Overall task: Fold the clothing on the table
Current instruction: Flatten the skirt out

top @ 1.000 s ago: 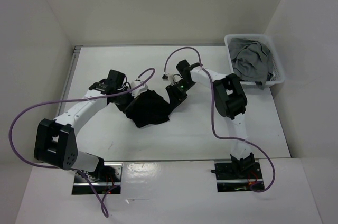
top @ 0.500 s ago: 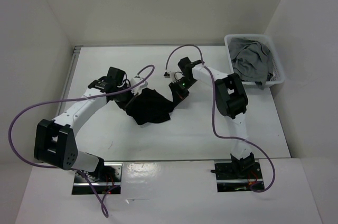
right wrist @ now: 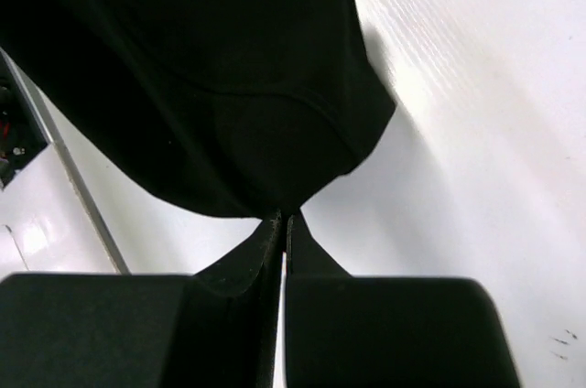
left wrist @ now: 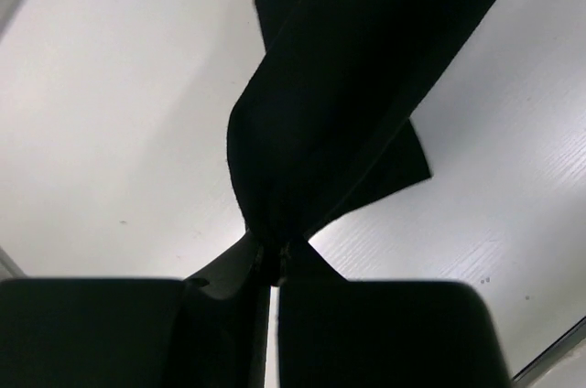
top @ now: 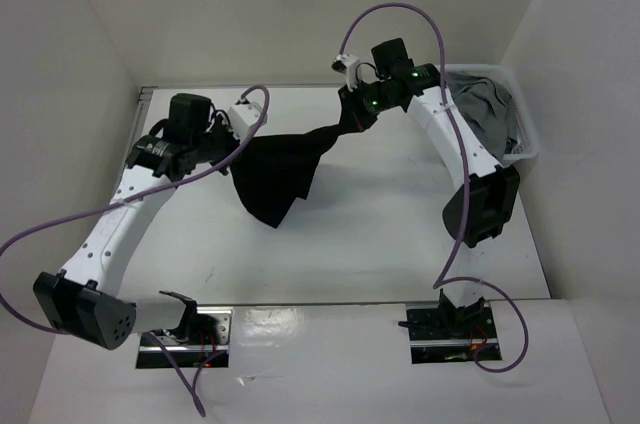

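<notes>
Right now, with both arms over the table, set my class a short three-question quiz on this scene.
1. True or false: the black clothing lies flat on the table.
2. What holds the grey garment? A) white basket B) cardboard box C) metal bowl
3. Fill in: the left gripper and right gripper are both ___ on the clothing.
Key: 1 false; 2 A; 3 shut

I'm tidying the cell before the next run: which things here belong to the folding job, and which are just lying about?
In the job: black clothing, held up by the left fingers and right fingers; table.
Lying about: white basket; grey garment inside it.
</notes>
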You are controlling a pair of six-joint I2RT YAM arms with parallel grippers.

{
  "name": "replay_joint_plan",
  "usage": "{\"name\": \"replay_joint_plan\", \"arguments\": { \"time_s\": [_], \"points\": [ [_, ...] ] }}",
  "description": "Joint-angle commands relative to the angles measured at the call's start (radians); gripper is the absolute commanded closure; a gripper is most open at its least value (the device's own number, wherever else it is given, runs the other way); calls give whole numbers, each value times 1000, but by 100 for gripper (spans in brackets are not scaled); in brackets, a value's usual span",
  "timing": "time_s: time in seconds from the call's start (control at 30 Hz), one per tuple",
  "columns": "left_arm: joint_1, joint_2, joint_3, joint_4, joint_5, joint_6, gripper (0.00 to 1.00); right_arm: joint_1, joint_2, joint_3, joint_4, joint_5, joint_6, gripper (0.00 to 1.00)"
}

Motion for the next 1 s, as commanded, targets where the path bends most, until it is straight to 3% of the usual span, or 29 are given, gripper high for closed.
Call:
{"name": "replay_joint_plan", "arguments": {
  "time_s": [0.0,0.17,0.57,0.77,0.97],
  "points": [
    [-6,-66,76,-78,31,9,100,9,-99,44,-76,9,2,100],
    [4,-98,99,-116,87,9,100,9,-196,41,-96,28,-18,100],
    [151,-233,84,-216,461,50,98,9,-423,-129,-209,-18,-167,100],
    [215,-243,102,-274,614,72,96,-13,-466,-154,-270,-71,-220,100],
    [225,-217,102,-274,644,81,95,-13,-457,-130,-269,-100,-210,100]
  ]
}}
